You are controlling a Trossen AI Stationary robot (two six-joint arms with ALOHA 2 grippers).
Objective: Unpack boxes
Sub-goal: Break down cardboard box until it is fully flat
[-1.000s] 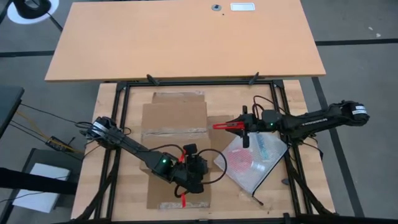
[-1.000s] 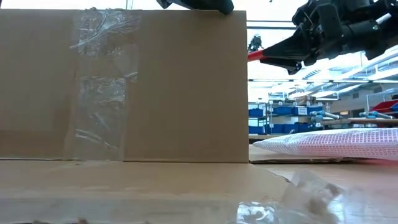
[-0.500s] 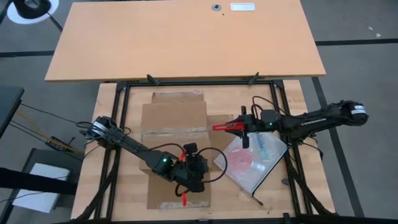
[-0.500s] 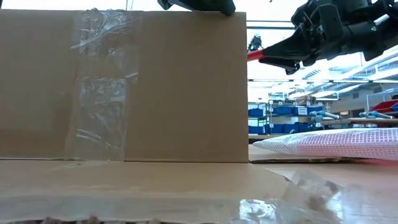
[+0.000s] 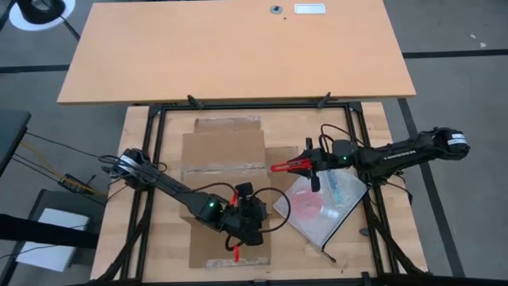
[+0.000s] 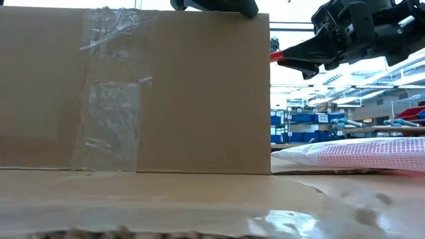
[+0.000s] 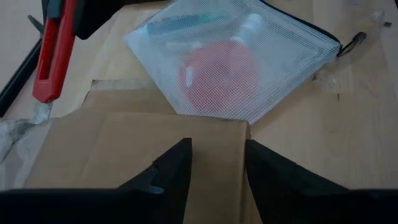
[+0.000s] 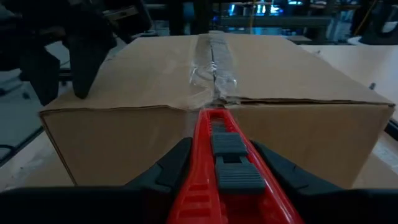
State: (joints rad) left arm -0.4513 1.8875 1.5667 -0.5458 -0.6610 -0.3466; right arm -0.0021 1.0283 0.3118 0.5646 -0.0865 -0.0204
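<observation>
Carton [image 5: 224,159] taped shut per right wrist view; mesh bag [image 7: 239,62], at carton's 4 o'clock, holds red disc. Right gripper [image 5: 305,164] grips red cutter [image 8: 222,168]; left gripper [image 7: 217,163] narrowly parted.

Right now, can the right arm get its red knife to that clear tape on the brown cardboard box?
Probably yes: the right claw holds the red utility knife pointed at the clear tape seam on the brown cardboard box, with nothing between them.

The low view cuts off most of the left end effector [image 6: 216,5].
</observation>
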